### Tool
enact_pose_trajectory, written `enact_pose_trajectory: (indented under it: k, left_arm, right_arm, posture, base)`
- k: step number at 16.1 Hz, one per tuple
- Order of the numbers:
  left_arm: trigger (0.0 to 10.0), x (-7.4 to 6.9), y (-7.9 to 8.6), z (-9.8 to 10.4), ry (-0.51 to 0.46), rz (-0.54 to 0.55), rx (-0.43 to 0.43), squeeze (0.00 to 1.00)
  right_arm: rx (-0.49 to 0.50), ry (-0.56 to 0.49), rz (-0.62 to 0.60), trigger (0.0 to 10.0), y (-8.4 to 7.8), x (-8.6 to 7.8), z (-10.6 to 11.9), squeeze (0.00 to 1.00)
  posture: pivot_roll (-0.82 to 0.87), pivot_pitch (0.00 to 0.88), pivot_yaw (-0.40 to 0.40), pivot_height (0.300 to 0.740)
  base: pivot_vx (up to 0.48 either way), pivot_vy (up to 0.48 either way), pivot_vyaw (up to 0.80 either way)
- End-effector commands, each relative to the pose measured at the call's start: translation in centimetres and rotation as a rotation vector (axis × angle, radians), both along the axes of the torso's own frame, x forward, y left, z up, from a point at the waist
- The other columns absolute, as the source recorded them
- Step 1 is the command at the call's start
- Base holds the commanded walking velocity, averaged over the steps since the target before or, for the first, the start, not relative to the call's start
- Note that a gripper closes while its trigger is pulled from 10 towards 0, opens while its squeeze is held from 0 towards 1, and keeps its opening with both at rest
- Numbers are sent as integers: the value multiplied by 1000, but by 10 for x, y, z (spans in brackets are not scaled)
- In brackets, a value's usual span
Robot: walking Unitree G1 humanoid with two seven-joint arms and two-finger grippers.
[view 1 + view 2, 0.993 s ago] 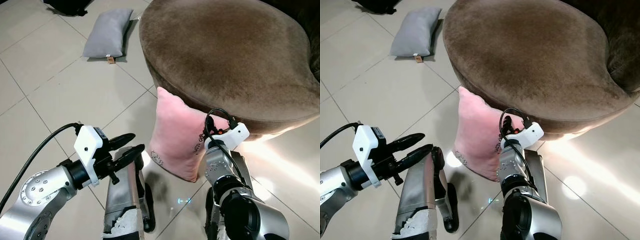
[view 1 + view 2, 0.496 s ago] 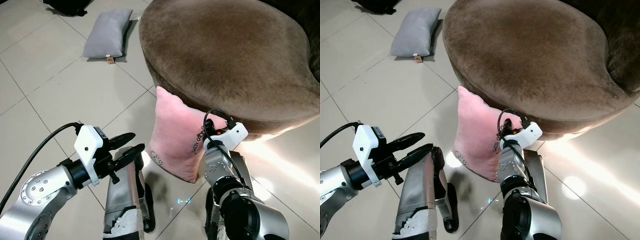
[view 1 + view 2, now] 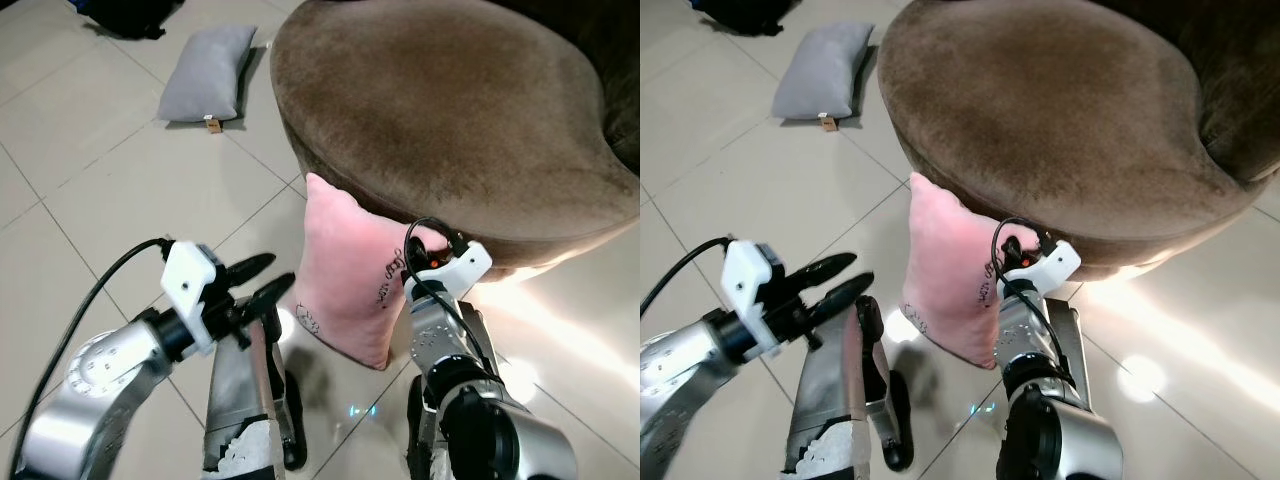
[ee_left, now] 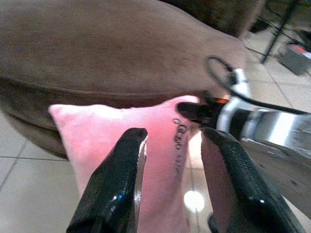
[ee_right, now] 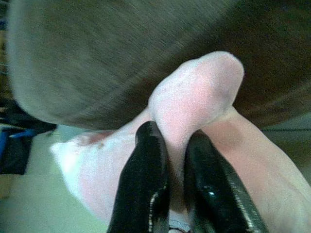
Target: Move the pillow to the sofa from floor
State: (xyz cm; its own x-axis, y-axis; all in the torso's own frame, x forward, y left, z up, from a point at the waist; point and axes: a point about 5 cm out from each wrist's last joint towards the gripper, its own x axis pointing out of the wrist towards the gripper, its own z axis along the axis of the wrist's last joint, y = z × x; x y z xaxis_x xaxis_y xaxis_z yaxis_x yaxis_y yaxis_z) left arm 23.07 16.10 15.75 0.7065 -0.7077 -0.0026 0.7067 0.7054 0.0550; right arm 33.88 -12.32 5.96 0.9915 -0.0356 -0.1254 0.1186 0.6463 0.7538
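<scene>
Right wrist view: right end effector (image 5: 175,165) pinches pink pillow (image 5: 194,107) against sofa (image 5: 97,48).

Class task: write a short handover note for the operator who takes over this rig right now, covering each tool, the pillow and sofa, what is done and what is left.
Right tool: shut on a pinched corner of the pink pillow.
Left tool: open, held in the air beside the pillow, not touching it.
Pink pillow: standing on the tiled floor, leaning against the brown sofa.
Grey pillow: lying on the floor further off.
Done: grasp made.
Left: lift the pink pillow onto the sofa seat and release.
</scene>
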Motion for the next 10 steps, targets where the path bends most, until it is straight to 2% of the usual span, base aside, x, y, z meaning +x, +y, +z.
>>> enact_pose_trajectory:
  k: [1, 2, 3, 5, 6, 8, 9, 10]
  left_arm:
    - [10000, 4, 4, -7, 4, 48, 9, 0]
    - [10000, 6, 5, -8, -2, 64, -2, 0]
    - [10000, 14, 4, -9, -15, 100, -34, 0]
    - [10000, 19, 2, -6, -38, 142, -92, 0]
    - [10000, 24, -4, -4, -51, 143, -117, 0]
    - [10000, 30, -17, 8, -97, 136, -176, 0]
    - [10000, 34, -20, 13, -116, 138, -191, 0]
    - [10000, 38, -24, 20, -138, 147, -202, 0]
  right_arm:
    - [51, -94, 62, 0, 22, 1, 15, 0]
    - [45, -126, 74, 0, 24, 0, 22, 0]
    - [36, -185, 89, 0, 25, 0, 38, 0]
    - [49, -269, 74, 0, 22, -4, 68, 0]
    - [57, -314, 59, 0, 17, -3, 89, 0]
    - [82, -437, 0, 0, 3, -2, 147, 0]
    - [51, -477, 0, 0, -1, 0, 166, 0]
    - [-45, -496, -23, 0, -7, 2, 185, 0]
  posture:
    - [132, 185, 76, 472]
    - [104, 167, 71, 472]
    - [55, 136, 61, 472]
    - [19, 116, 60, 472]
    - [-9, 89, 59, 472]
    - [-28, 62, 63, 472]
    - [-36, 57, 67, 472]
    - [-42, 43, 70, 472]
  base:
    - [0, 0, 0]
    - [0, 0, 0]
    - [0, 0, 0]
    - [0, 0, 0]
    - [0, 0, 0]
    - [0, 0, 0]
    - [0, 0, 0]
    - [0, 0, 0]
